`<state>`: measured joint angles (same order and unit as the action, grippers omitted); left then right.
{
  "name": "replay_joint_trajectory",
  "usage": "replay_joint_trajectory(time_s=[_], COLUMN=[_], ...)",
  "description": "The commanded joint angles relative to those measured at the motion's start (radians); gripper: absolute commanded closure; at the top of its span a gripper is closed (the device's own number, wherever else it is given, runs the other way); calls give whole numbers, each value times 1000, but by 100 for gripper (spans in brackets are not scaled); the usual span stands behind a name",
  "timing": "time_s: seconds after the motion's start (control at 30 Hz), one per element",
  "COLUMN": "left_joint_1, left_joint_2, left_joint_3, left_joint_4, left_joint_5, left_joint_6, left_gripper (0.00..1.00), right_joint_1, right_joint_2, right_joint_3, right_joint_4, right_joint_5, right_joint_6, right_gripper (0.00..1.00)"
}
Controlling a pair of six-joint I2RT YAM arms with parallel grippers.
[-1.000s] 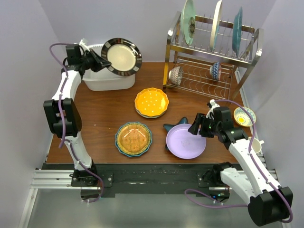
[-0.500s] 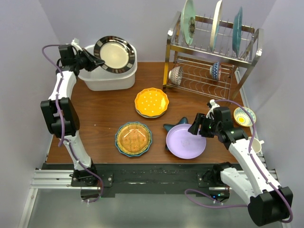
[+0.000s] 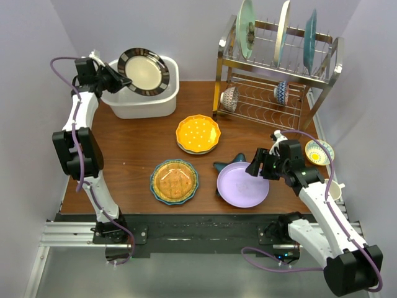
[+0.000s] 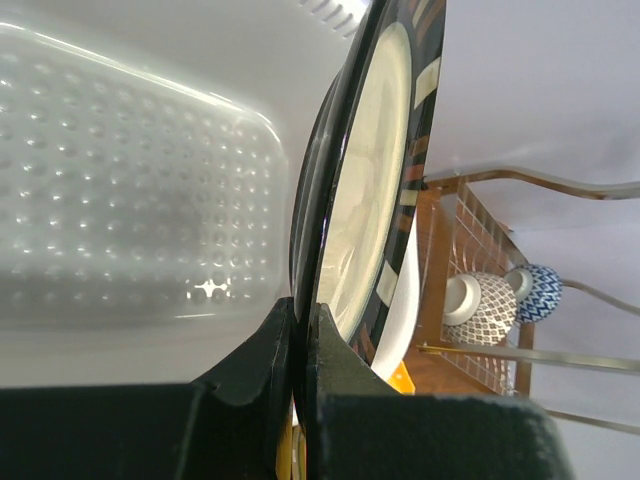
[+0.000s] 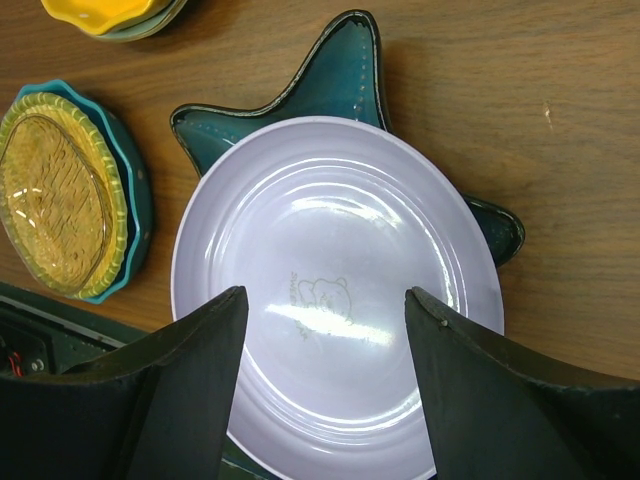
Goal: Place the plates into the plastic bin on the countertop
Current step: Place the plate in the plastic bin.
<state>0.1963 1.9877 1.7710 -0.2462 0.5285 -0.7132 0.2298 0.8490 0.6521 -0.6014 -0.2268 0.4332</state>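
My left gripper (image 3: pixel 121 80) is shut on the rim of the black-rimmed cream plate (image 3: pixel 144 71), holding it tilted over the white plastic bin (image 3: pixel 162 99) at the back left of the countertop (image 3: pixel 136 149). In the left wrist view the plate (image 4: pixel 375 190) stands edge-on above the bin's dimpled floor (image 4: pixel 120 200). My right gripper (image 5: pixel 325 305) hangs open above the lavender plate (image 5: pixel 335 300), which lies on the blue star-shaped plate (image 5: pixel 340 70). The orange dotted plate (image 3: pixel 198 133) and the amber plate (image 3: pixel 174 181) rest mid-table.
A steel wire dish rack (image 3: pixel 279 68) at the back right holds upright plates and two small patterned bowls. A yellow-patterned bowl (image 3: pixel 319 152) and a white mug (image 3: pixel 335 191) sit by the right edge. Walls close in on both sides.
My left gripper has carried the black-rimmed plate a little to the left, and it still hangs over the bin. The right arm has stayed still.
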Motion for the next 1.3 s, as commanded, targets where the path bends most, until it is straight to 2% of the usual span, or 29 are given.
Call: replay_joint_trajectory(time_s=[0.0, 0.77, 0.97, 1.27], left_joint_1=[9, 8, -8, -20], left_joint_2=[-12, 72, 100, 137], left_joint_3=[114, 154, 196, 212], left_joint_4=[88, 55, 2, -7], left_joint_5=[-2, -97, -168, -176], left_joint_6=[44, 130, 199, 213], left_gripper=[100, 100, 100, 100], right_joint_1=[3, 2, 3, 3], right_joint_2=[-15, -14, -11, -11], right_joint_3=[15, 17, 17, 12], right_joint_4=[0, -3, -5, 0], right_joint_5=[-8, -5, -5, -8], right_joint_6=[-4, -5, -5, -5], right_gripper=[32, 32, 32, 32])
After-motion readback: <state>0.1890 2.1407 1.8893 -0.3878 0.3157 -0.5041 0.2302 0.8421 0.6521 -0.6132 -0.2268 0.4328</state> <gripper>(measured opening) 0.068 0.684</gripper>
